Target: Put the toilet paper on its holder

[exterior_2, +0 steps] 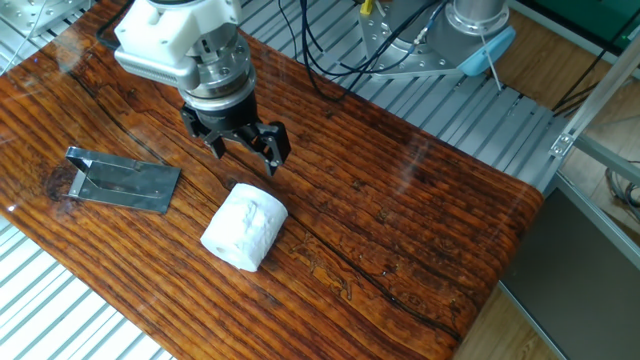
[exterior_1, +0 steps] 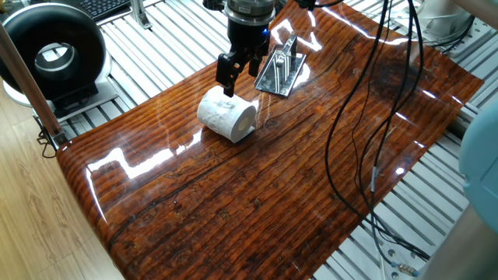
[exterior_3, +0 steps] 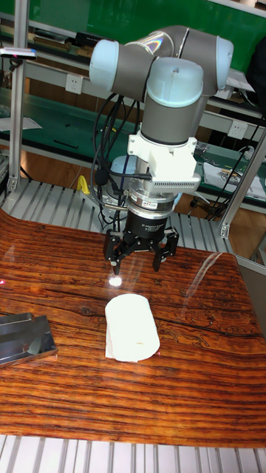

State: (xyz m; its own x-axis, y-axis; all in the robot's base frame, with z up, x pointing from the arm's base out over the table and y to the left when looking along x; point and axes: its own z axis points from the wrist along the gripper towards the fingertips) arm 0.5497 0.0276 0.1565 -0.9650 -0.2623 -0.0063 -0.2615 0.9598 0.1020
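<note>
I am hovering with my gripper (exterior_2: 243,150) spread wide and holding nothing, just above the toilet paper (exterior_2: 244,229), which is lying on its side on the wooden table (exterior_2: 420,220) near frame center. The holder (exterior_2: 123,180) is lying at the left.

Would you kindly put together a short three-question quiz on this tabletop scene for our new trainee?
1. True or false: the claw is shut on the toilet paper.
2. How does the toilet paper lie? A) upright on its end B) on its side on the table C) on the holder
3. Fill in: in the tall fixed view, the holder sits at the picture's ____ edge.

Key: 1 false, the claw is open and above the roll, apart from it. 2 B. 3 left.
</note>
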